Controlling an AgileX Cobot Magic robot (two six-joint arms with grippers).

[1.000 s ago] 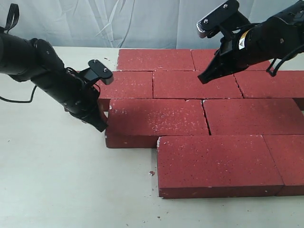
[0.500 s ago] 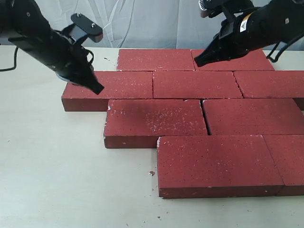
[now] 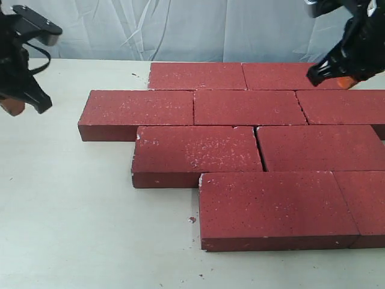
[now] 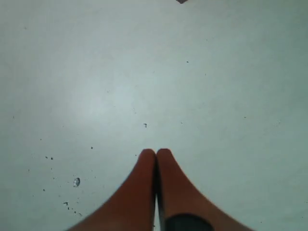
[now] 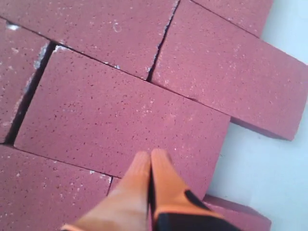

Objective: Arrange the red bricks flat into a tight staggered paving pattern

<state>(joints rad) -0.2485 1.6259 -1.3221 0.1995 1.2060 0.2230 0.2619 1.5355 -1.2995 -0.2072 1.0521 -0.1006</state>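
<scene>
Left gripper and right gripper are closed; red bricks lie flat, lengthwise side-to-side

Red bricks — dark red, seemingly pale-specked

Pale table, wrinkled white backdrop, crumbs
</scene>
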